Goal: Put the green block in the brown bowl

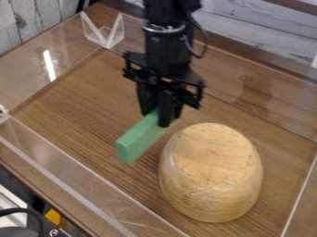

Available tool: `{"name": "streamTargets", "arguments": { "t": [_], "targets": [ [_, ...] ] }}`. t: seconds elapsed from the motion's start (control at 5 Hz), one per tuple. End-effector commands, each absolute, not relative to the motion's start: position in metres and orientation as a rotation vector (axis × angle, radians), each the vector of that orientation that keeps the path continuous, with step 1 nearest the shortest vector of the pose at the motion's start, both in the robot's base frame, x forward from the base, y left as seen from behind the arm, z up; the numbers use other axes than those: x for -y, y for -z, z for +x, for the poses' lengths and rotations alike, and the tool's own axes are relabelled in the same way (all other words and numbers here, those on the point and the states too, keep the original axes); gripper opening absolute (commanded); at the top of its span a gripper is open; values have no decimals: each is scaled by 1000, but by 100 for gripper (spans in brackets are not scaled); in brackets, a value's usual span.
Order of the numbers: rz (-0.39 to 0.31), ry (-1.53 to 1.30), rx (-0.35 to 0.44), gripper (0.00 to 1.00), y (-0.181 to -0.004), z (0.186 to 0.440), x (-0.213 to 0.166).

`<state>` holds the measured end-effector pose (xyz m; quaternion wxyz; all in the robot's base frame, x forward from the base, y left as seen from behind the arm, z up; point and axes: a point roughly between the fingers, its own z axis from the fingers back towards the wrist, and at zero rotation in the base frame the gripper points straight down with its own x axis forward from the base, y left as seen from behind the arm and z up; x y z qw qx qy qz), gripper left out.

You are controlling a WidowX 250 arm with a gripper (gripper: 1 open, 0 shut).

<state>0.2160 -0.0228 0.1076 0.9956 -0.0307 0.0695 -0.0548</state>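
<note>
1. The black claw [165,113] points straight down, its fingers clamped tight on the upper end of the long, flat, bright green block [144,138].
2. The green block slants down toward the near left, its lower end close to the brown wood-grain surface [74,111]; contact there cannot be made out.
3. The large, rounded, light tan speckled wooden bowl [212,170] sits dome-like just beside the block, to its right.
4. Clear walls [50,51] edge the surface.

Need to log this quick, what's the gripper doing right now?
Gripper: closed on the upper end of the green block, holding it.
</note>
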Motion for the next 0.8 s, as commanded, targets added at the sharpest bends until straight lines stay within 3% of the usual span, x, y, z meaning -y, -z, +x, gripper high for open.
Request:
{"name": "streamTargets", "arguments": {
  "t": [0.0,0.6],
  "targets": [
    [-65,129,-77,0,-118,215,49],
    [-47,180,-4,0,-105,203,98]
  ]
}}
